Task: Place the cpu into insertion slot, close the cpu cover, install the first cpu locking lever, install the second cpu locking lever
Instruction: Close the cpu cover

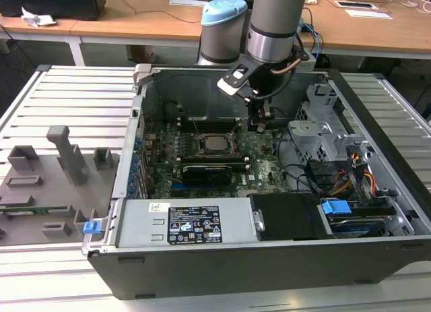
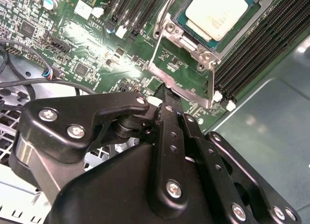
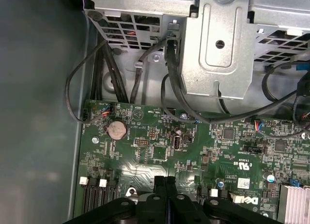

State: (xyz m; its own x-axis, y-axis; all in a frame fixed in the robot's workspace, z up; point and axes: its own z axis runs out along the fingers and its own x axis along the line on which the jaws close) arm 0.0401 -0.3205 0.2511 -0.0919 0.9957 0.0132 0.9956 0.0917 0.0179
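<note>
Currently on record, item by item.

Cpu (image 2: 218, 13): flat square chip with a pale metal top, lying seated in the insertion slot (image 2: 232, 40) on the green circuit board (image 2: 97, 54), inside the open computer case (image 1: 222, 258). Judged light, rigid and smooth-topped. The underside contacts are likely fragile, so the side edges would be the only sound hold. As it lies, it needs none.

Cpu cover (image 2: 212, 81): thin silvery frame with a square opening, swung off the slot and tilted. Its hinge end is beside the chip, and the board shows through the opening. Judged light, stiff sheet metal, free to swing on its hinge, and slick enough for a fingertip to slide off. Best contact is the free-end rail, never through the opening onto the chip.

Locking lever (image 2: 167, 13): thin wire rod rising beside the slot, apparently unlatched. Likely springy and easily bent.

Gripper (image 2: 162, 91): black fingers pressed together with nothing between them. The tip is just beside the cover's free-end rail; contact cannot be confirmed. In the exterior view the gripper (image 1: 259, 127) hangs over the board, toward the exterior view's right of the slot.
</note>
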